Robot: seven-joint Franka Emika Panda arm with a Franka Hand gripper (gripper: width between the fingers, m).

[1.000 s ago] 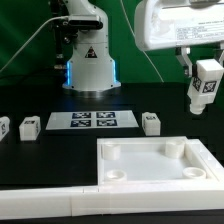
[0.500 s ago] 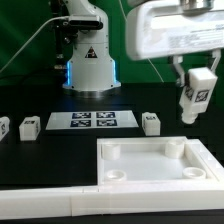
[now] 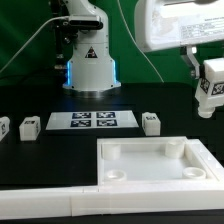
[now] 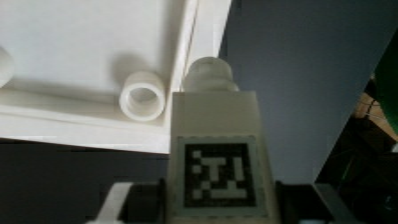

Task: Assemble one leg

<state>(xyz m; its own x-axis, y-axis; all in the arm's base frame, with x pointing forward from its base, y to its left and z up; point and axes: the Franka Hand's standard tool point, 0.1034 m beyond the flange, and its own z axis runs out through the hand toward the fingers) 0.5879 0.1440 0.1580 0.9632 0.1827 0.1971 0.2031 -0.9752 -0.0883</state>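
My gripper (image 3: pixel 208 78) is high at the exterior view's right edge, shut on a leg (image 3: pixel 209 90), a small white post with a black-and-white tag, held in the air above the table. In the wrist view the same leg (image 4: pixel 215 140) stands between my two fingers, tag facing the camera, its rounded peg end pointing away. The large white tray-like piece (image 3: pixel 150 180) with round corner holes lies at the front right, below and to the left of the held leg. It also shows in the wrist view (image 4: pixel 89 60), with a round socket (image 4: pixel 139 98) beside the leg's tip.
The marker board (image 3: pixel 92 121) lies mid-table. Loose tagged legs rest on the table: one beside the board at right (image 3: pixel 151 123), one at its left (image 3: pixel 29 126), one at the far left edge (image 3: pixel 4 127). The robot base (image 3: pixel 90 55) stands behind.
The gripper with the leg swung left and tilted half a second ago, then moved back right and slightly higher, now near the exterior view's right edge.
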